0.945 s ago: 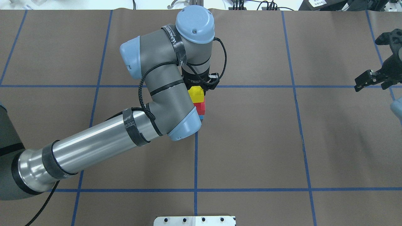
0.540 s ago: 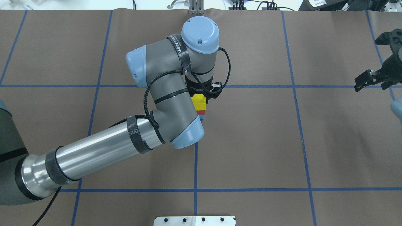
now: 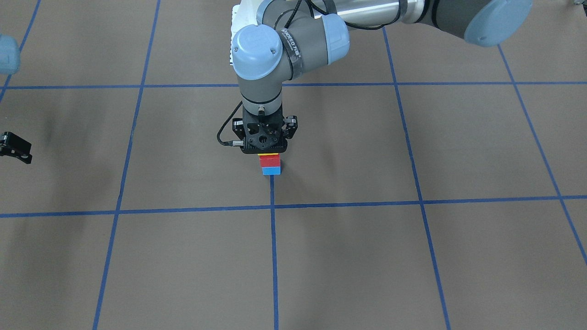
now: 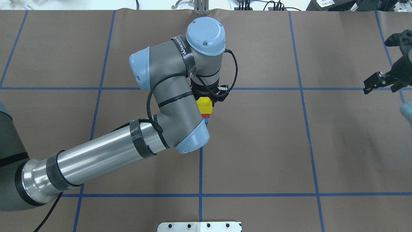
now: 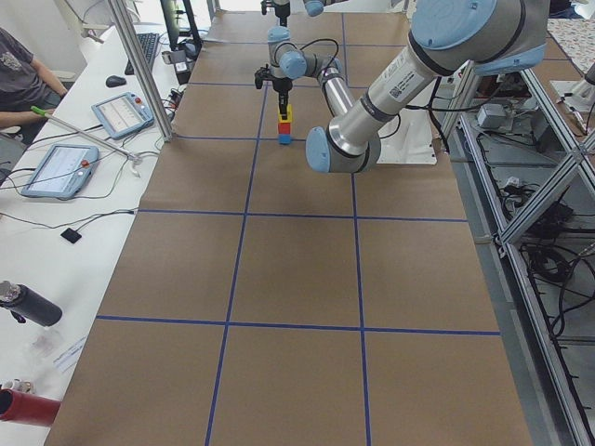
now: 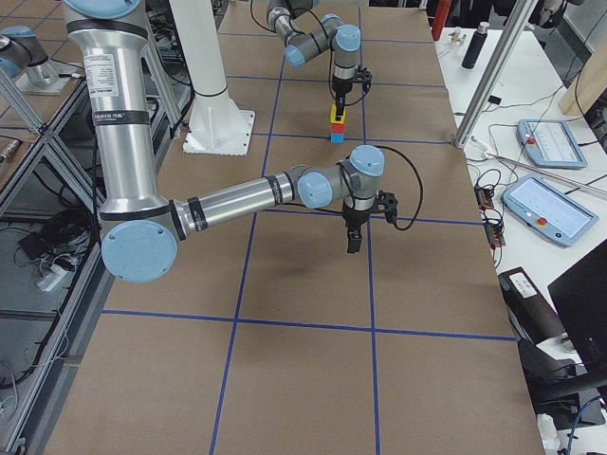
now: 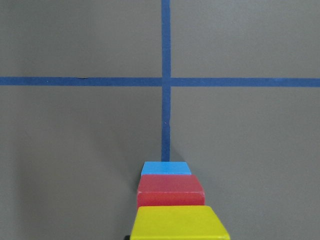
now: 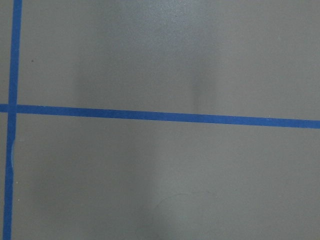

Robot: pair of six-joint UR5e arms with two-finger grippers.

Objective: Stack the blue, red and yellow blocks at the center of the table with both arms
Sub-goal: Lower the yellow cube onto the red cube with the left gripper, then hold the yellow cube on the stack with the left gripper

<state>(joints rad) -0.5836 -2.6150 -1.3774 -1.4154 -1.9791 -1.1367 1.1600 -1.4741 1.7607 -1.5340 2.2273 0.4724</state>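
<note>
Three blocks stand in one column near the middle of the table (image 3: 412,256): the blue block (image 3: 271,170) on the brown cover, the red block (image 3: 269,161) on it, the yellow block (image 4: 204,104) held just above the red one. Their edges line up closely, and the stack looks upright in both side views. It sits on a blue tape line (image 3: 274,256), just short of the tape crossing (image 7: 165,81) that shows ahead of it in the left wrist view.

The left gripper (image 3: 265,147) points straight down right over the stack, its body covering most of the yellow block from the front. It seems to reach the yellow block's top, and the fingers pinch the block. The left arm's elbow overhangs the robot's side of the stack.

The right gripper (image 6: 352,242) hangs above the cover well apart from the stack, toward the table's right end, with nothing in it; its fingers stand wide open. Its wrist view shows only the cover and tape.

Brown surface spreads from the stack toward the operators' edge and to both ends.
</note>
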